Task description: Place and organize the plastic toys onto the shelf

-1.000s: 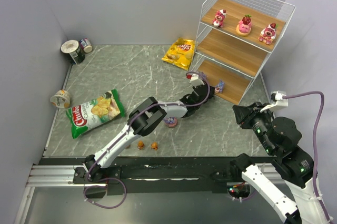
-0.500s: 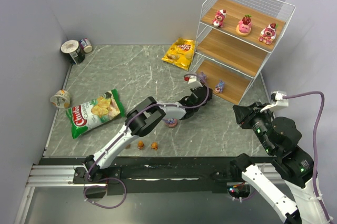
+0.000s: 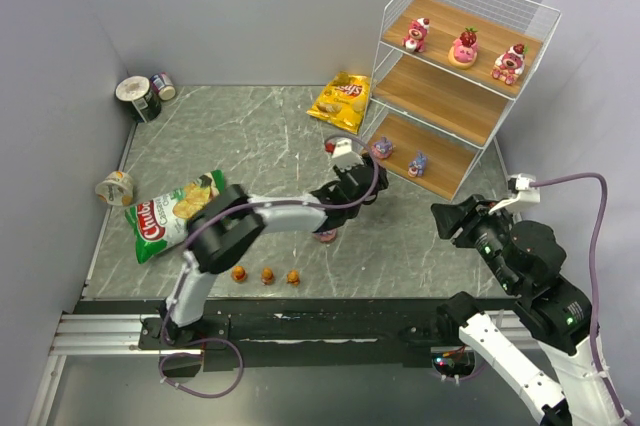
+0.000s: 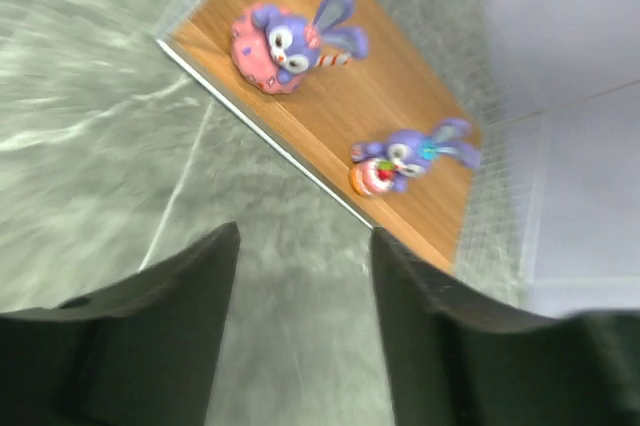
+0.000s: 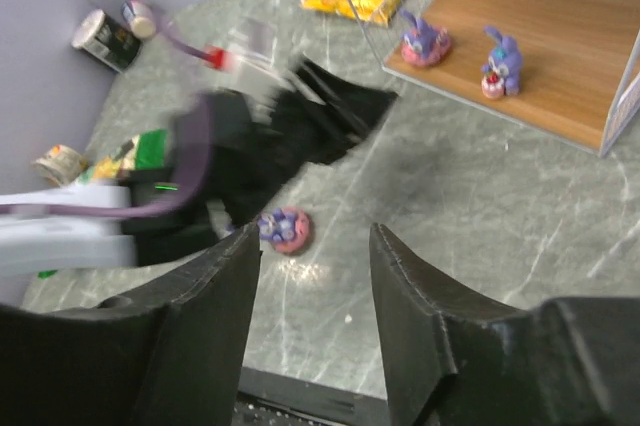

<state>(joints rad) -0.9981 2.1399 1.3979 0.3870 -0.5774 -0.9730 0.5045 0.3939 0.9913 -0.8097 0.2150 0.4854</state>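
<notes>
Covering part of one purple toy (image 3: 324, 236) on the table (image 3: 260, 136), the left forearm leaves only the toy's lower edge visible from above. The right wrist view shows that toy whole, but the arm beside it is smeared by motion blur. The left wrist view is soft across the near floor.

The shelf (image 3: 440, 96) stands at 2 o'clock, with its right side close to the side wall. Open floor lies in front of its bottom board, toward 8 o'clock.

Left gripper (image 3: 374, 180): jaws parted, nothing between them, just short of the bottom board's front edge.

Right gripper (image 3: 446, 218): jaws parted, empty, at 4 o'clock, held above the floor.

Three pink-and-red strawberry toys (image 3: 463, 46) sit in a row on the top board. Two purple rabbit toys (image 3: 382, 149) sit on the bottom board, apart from each other. Three orange toys (image 3: 267, 273) line the table's near edge at 6 o'clock.
</notes>
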